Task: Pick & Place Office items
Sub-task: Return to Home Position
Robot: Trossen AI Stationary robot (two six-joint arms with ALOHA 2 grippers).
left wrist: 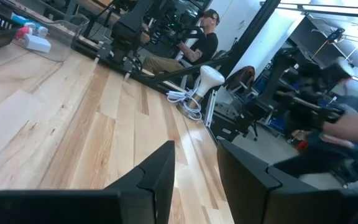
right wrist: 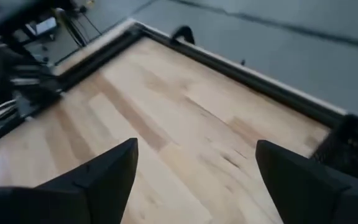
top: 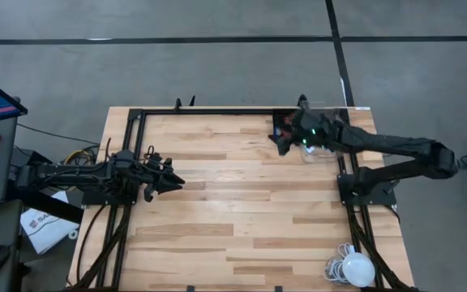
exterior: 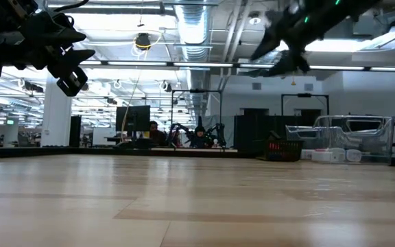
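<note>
So you're looking at your right gripper hanging in the air above the clear bin. It's leaning toward the side where the black tray is sitting just beside the bin. Its fingers are standing wide apart and aren't holding anything. Only bare table is showing through the gap. The office items are lying inside the clear bin. In the low view they're showing as white pieces along its floor. In the left wrist view you're getting a few coloured bits in there too, but they're too small to tell apart. Something red is showing in the tray next to the bin, and I can't tell what it is. Your left gripper is waiting well apart from the bin, on the opposite side of the table and raised off the wood. It's pointing across toward the bin's side, the gap between its fingers is narrow, and nothing is sitting in it. The white ball lamp with its coiled cable is resting on the table down the same side as the bin, well apart from it, at the other corner. Out in the room past the table, a person in a dark shirt is sitting, not touching anything on the table.
</note>
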